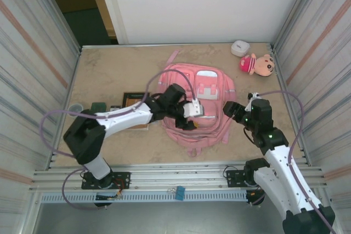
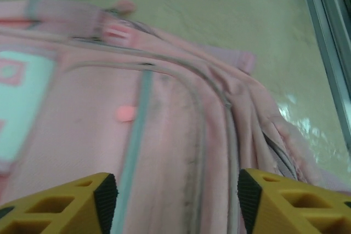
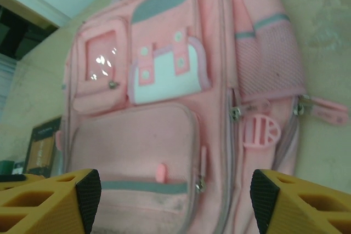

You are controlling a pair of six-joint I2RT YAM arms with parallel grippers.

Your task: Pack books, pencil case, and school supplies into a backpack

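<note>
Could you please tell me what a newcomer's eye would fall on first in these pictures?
The large pink backpack lies flat in the middle, pockets up, the left gripper open over it and the right gripper open beside its right edge. A plush doll lies in the far right corner; a dark book sits just left of the backpack.

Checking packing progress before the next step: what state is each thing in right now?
backpack: lying flat, front up, front pockets look zipped.
book: closed, flat on the table, outside the backpack.
left gripper: open, over the backpack.
right gripper: open, holding nothing.
plush doll: lying on its back.
</note>
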